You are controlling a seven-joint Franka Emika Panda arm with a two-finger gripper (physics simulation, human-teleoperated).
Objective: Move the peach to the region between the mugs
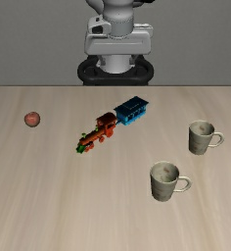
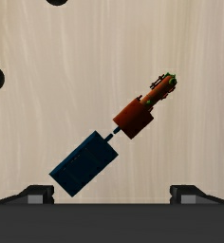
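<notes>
Wood-grain table [image 1: 49, 211] bears round peach [image 1: 32, 119], 2 mugs [image 1: 201, 136].

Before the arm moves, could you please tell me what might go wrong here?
The tool is over the train, not the peach; closing here would grab the wrong thing. The train lies close to the path from the peach to the back mug and front mug, so a low carry may hit it. The round peach may roll once released.

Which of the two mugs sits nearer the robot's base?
The mug farthest to the exterior view's right, roughly level with the toy train. The other mug stands farther forward on the table.
</notes>
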